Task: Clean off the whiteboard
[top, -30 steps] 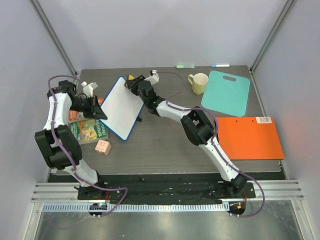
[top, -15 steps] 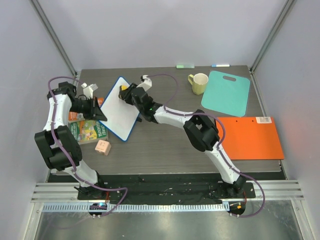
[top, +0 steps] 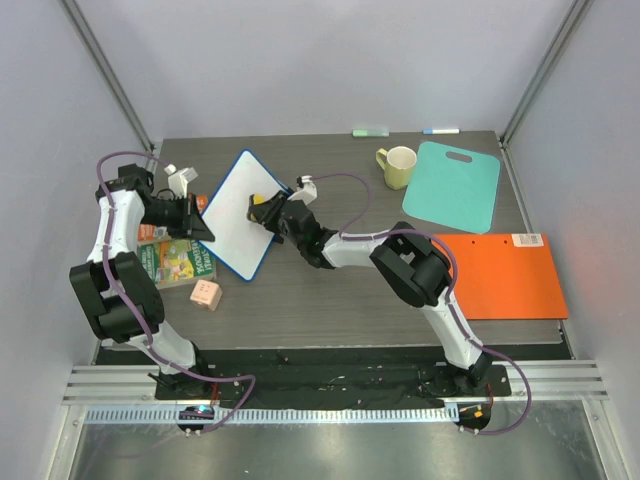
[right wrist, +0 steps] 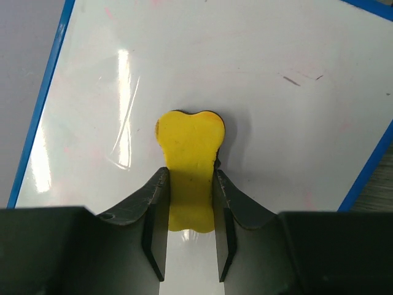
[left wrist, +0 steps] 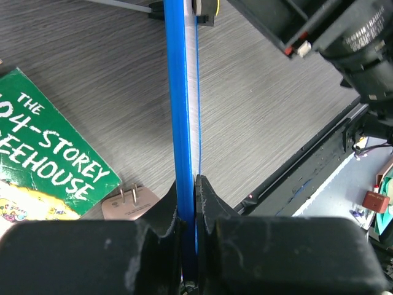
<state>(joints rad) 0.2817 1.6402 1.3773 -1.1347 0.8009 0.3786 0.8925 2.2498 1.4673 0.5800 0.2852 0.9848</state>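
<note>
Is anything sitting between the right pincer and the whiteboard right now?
Only the yellow eraser that the right pincer holds; it rests against the whiteboard. Nothing else visible is in the way.

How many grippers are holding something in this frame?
2. The left gripper, at the table's left, is shut on the whiteboard at its blue rim. The right gripper holds a yellow eraser at the board's face. None is hidden.

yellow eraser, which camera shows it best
Right wrist: the yellow eraser fills the centre, clamped in the right tool against the whiteboard. Top external shows only a small yellow patch; left wrist shows a mere sliver past the board's rim.
</note>
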